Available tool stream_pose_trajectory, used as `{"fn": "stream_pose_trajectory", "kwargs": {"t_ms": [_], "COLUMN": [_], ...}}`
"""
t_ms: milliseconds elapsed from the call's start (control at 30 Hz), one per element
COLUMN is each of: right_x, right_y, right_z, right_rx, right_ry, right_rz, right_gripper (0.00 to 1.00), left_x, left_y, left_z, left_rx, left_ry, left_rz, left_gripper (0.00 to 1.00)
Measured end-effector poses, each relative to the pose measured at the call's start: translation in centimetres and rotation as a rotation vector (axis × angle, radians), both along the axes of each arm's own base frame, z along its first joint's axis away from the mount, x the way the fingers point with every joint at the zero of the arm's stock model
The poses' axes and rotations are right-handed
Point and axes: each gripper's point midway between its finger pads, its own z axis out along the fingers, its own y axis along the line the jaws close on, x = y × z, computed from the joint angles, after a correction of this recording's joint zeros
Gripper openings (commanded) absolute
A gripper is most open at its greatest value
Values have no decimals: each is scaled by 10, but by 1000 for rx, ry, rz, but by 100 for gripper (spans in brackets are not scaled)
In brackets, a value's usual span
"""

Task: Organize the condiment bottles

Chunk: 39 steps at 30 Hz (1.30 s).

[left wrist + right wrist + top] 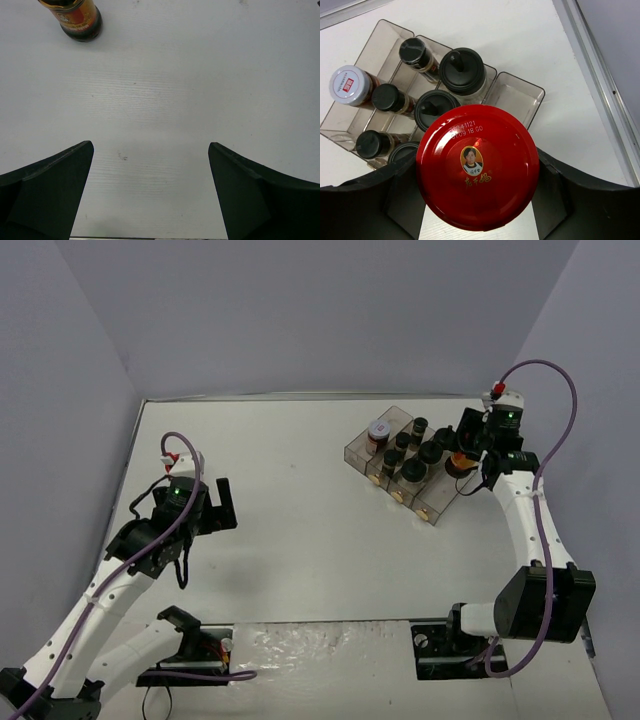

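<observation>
Placement of a red-lidded jar (477, 167) looks to be the step in hand. The right gripper (463, 456) is closed on the jar's sides, one black finger on each flank, at the far right of the table (300, 570), over the right end of the clear tray (376, 39). The jar's base is lifted clear of the table. The jar stands upright — long axis vertical, lid pointing straight up at the wrist camera. Inside the tray stand a white-lidded jar (350, 86) at the left end and several black-capped bottles (462, 70), all upright too. One compartment (514, 97) at the right end looks empty. The next move probably calls for lining the jar up over that free compartment, keeping it vertical. It would then be lowered between the walls without knocking the wide black cap beside it. The left gripper (150, 150) hangs wide open over bare table on the left side, holding nothing. A dark bottle with an orange label (77, 20) stands beyond it — likely a later pick.
</observation>
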Motion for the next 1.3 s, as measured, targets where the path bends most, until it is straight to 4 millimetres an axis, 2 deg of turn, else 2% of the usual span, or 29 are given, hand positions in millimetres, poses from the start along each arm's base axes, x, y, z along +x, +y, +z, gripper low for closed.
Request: {"fn": "stream_pose_trajectory", "kwargs": {"t_ms": [167,367,767,1067,1233,1300], "right_x": [5,22,49,48,47,46], "right_y": [-7,-26,-35,-38,-38,-38], "right_z": [0,-14,-55,-86,-109,-115], "right_rx": [8,2,-20,-35,-39,-39], "right_ry": [-8,-14,2,30,55,55], "right_rz": [-20,-75,-76,-81,-75,-74], "right_gripper": [0,0,0,0,11,29], "left_x": [-2,-2,-15,-21,-22,-22], "left_y": [1,2,11,14,14,14], "left_z": [-3,-2,-7,-6,-5,-6], "left_rx": [2,0,-3,-7,-10,-13], "left_ry": [5,-1,0,-3,-4,-3], "left_rz": [2,3,28,32,36,38], "left_gripper": [97,97,97,97,97,97]}}
